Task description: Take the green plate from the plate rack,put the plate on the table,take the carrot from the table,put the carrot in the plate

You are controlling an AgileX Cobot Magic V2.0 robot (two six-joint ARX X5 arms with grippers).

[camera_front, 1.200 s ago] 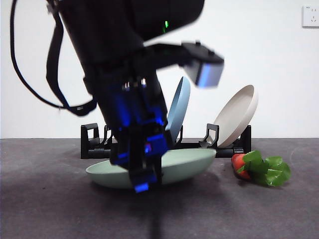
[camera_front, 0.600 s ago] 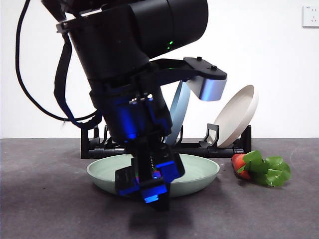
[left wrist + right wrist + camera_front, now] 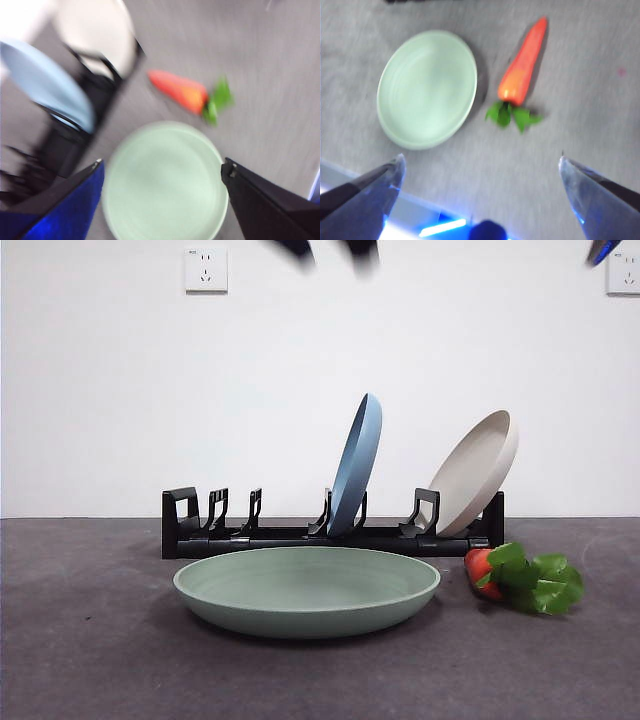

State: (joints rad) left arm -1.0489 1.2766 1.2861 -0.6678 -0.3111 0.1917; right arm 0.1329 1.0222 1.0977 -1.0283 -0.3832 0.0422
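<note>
On the table [image 3: 90,660], just before the plate rack [image 3: 300,533]: green plate [image 3: 307,589] flat and empty, apart from any gripper. Beside that plate, carrot [image 3: 484,571] lying near its rim, not touching. High over the plate, left gripper [image 3: 162,200] with jaws spread wide, nothing between. Right gripper [image 3: 480,200] likewise up high, jaws parted, empty. Blue plate [image 3: 355,465] and beige plate [image 3: 478,472] leaning in the rack behind.
</note>
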